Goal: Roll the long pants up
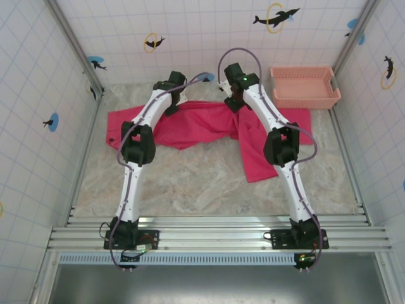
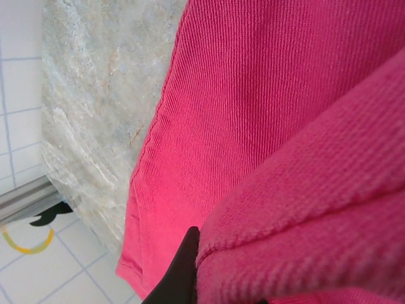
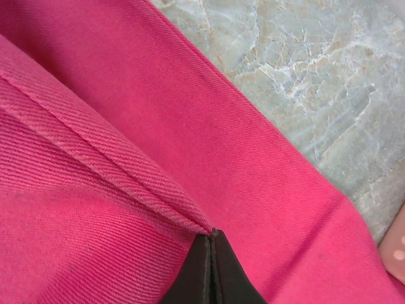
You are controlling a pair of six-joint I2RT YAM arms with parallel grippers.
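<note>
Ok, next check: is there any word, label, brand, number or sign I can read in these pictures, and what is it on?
None: no readable text, number or brand in any view.
The long pants: plain cloth, no tag or print visible.
The basket: no marking visible.
The dolphin decals on the wall tiles: pictures with rings, no lettering.

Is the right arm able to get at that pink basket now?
Probably yes: the basket sits close beside the right gripper, with nothing between them. Its fingers are pinched on the pants, though, so it must let go first.
</note>
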